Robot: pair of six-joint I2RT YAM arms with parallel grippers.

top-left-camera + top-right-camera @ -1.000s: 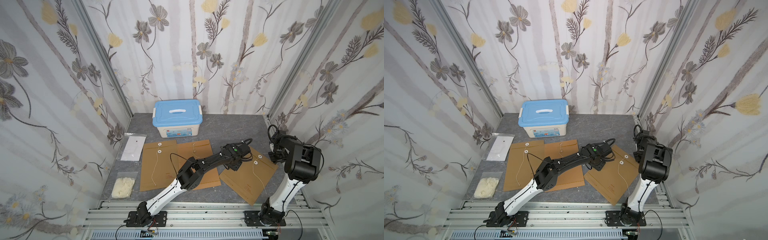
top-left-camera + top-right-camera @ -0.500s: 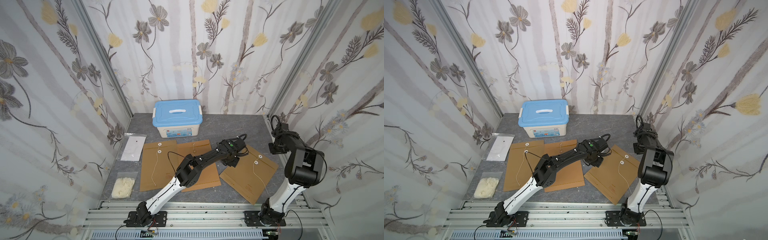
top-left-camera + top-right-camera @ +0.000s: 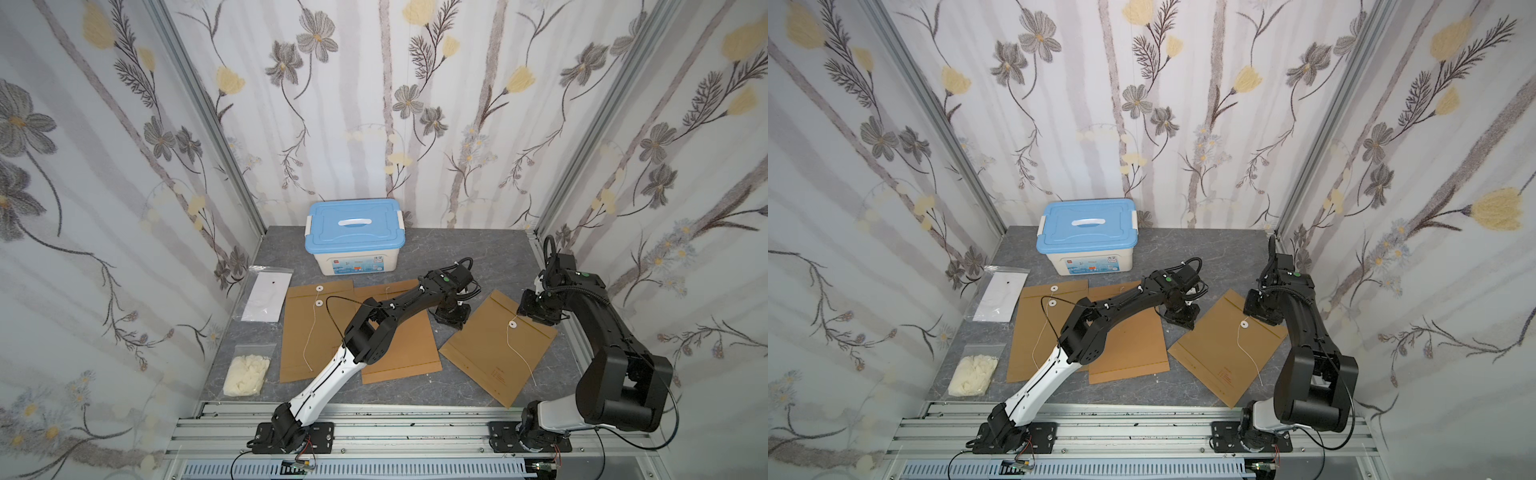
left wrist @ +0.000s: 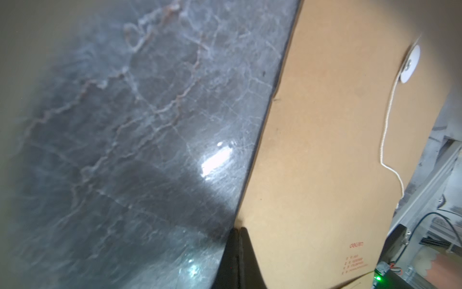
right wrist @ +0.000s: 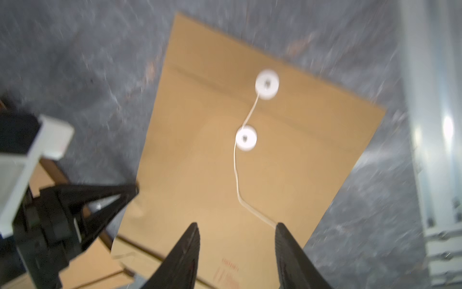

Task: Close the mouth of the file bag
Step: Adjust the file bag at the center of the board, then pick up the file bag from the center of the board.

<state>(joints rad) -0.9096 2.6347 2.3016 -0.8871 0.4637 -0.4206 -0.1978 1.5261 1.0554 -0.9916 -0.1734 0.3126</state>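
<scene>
Task thing: file bag point(image 3: 498, 345), tilted, at the bench's point(image 3: 478, 249) right edge, its near corner reaching the front edge.
Mouth: flap looks folded down. The string point(image 5: 236, 180) runs from the flap disc point(image 5: 267, 84) past the lower disc point(image 5: 246, 138) and trails loose, so the winding is judged not done.
Left gripper point(image 4: 238, 229): jaws fully together, tips at the bag's long edge. Pressing or pinching it, cannot tell.
Right gripper point(image 5: 236, 225): jaws apart, empty, above the bag. The string's tail lies just beside one finger.
Risk, string: thin and flat on the paper, so the fingers may close on nothing or nip the bag's skin with it.
Risk, bag: light paper on smooth stone. A pull on the string could swing it if the left tips slip off the edge.
Risk, crowding: both grippers are near each other over one bag.
Storage box point(image 3: 355, 237): back edge, blue lid on, contents hidden.
Zip bag point(image 3: 268, 297): left edge, white sheet inside.
Small pouch point(image 3: 247, 370): front left corner, whitish lumps inside.
Two other file bags point(image 3: 316, 332): middle, flat, contents unseen.
</scene>
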